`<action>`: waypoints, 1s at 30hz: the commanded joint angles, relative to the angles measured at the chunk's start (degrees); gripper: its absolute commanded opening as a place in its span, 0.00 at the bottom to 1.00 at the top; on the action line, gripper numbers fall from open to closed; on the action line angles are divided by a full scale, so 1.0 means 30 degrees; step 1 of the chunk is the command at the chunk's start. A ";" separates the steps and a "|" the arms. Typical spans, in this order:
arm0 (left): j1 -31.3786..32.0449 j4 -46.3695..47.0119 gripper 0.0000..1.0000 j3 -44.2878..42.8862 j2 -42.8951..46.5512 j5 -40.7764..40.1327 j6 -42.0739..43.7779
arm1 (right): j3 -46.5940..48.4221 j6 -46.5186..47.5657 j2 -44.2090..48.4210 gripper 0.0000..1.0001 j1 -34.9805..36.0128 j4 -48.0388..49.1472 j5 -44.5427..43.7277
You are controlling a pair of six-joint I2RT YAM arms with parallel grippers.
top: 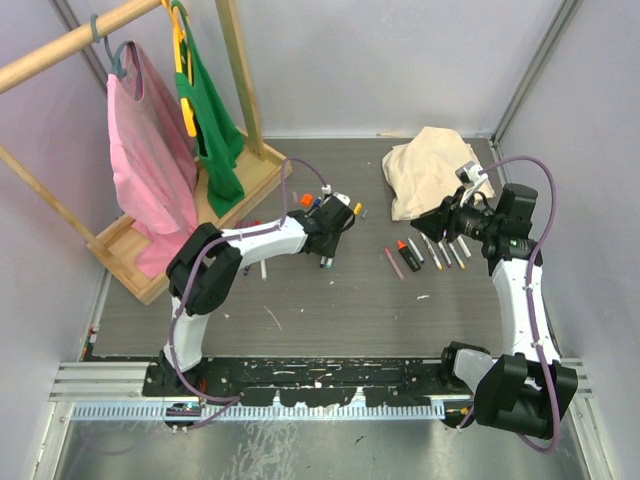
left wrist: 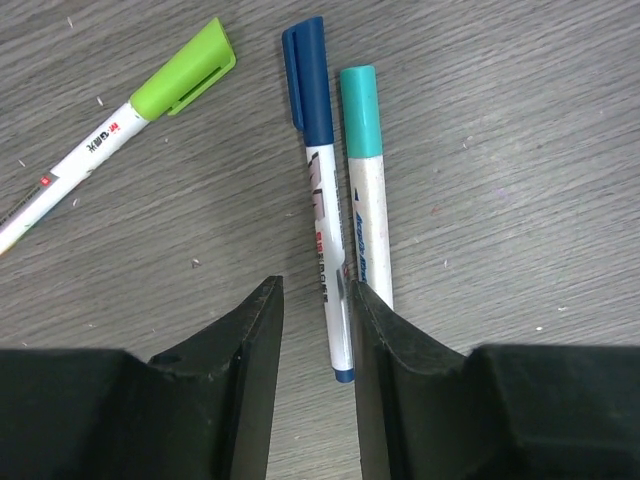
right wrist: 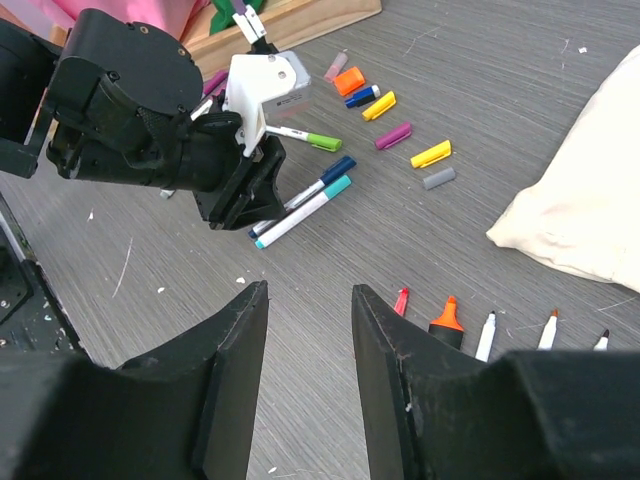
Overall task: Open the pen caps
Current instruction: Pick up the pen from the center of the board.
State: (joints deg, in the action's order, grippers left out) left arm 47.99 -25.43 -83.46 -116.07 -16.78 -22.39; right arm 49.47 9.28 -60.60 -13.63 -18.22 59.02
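A robotics lab test cell: a grey wood-grain table [top: 330, 310] boxed in by plain pale wall panels [top: 400, 60] on metal framing. An aluminium rail [top: 105, 380] along its near edge carries the left arm [top: 205, 275] and right arm [top: 522, 300]. Props sit about (a wooden garment rack [top: 255, 175] at the far left corner, a cream cloth [top: 425, 170] far right).

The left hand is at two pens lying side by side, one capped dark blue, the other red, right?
Not quite. The other cap is teal, not red; the left wrist view shows it beside the dark blue cap, just ahead of the left hand.
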 commanded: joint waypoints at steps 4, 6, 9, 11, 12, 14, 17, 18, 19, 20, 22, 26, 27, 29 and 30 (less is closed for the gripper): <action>0.0044 -0.0136 0.33 -0.0909 -0.0348 -0.0007 0.0416 | 0.0706 0.0130 0.0479 0.45 0.0038 0.0535 0.0481; 0.0064 -0.0190 0.33 -0.0996 -0.0498 -0.0004 0.0416 | 0.0706 0.0130 0.0460 0.45 0.0053 0.0519 0.0489; 0.0043 -0.0196 0.30 -0.1008 -0.0625 0.0074 0.0454 | 0.0699 0.0170 0.0421 0.45 0.0044 0.0506 0.0490; 0.0040 -0.0266 0.28 -0.1015 -0.0713 0.0098 0.0453 | 0.0707 0.0159 0.0406 0.45 0.0060 0.0506 0.0496; 0.0042 -0.0306 0.28 -0.1009 -0.0750 0.0086 0.0487 | 0.0706 0.0167 0.0411 0.45 0.0056 0.0506 0.0491; 0.0051 -0.0368 0.27 -0.0982 -0.0782 0.0106 0.0491 | 0.0703 0.0160 0.0404 0.45 0.0055 0.0506 0.0481; 0.0043 -0.0371 0.27 -0.0867 -0.0827 0.0191 0.0491 | 0.0703 0.0159 0.0450 0.45 0.0060 0.0477 0.0523; 0.0050 -0.0371 0.25 -0.0840 -0.0834 0.0248 0.0488 | 0.0706 0.0159 0.0438 0.45 0.0060 0.0477 0.0527; 0.0051 -0.0385 0.23 -0.0793 -0.0846 0.0298 0.0491 | 0.0706 0.0159 0.0433 0.45 0.0049 0.0473 0.0538; 0.0054 -0.0398 0.21 -0.0787 -0.0833 0.0334 0.0488 | 0.0710 0.0167 0.0436 0.45 0.0051 0.0476 0.0540; 0.0059 -0.0504 0.16 -0.0774 -0.0826 0.0347 0.0491 | 0.0706 0.0160 0.0446 0.45 0.0054 0.0475 0.0581; 0.0051 -0.0412 0.07 -0.0539 -0.0367 0.0534 0.0472 | 0.0699 0.0159 0.0435 0.45 0.0041 0.0449 0.0675; 0.0054 -0.0339 0.05 -0.0437 -0.0187 0.0550 0.0460 | 0.0705 0.0167 0.0429 0.45 0.0054 0.0448 0.0711; 0.0056 -0.0142 0.00 -0.0178 0.0293 0.0545 0.0491 | 0.0706 0.0160 0.0419 0.45 0.0060 0.0448 0.0716; 0.0048 -0.0031 0.00 -0.0018 0.0704 0.0511 0.0491 | 0.0706 0.0159 0.0398 0.45 0.0058 0.0448 0.0716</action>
State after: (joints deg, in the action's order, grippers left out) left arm 47.99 -25.78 -84.40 -118.21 -16.08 -21.47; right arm 49.47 9.30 -60.60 -13.61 -18.26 59.72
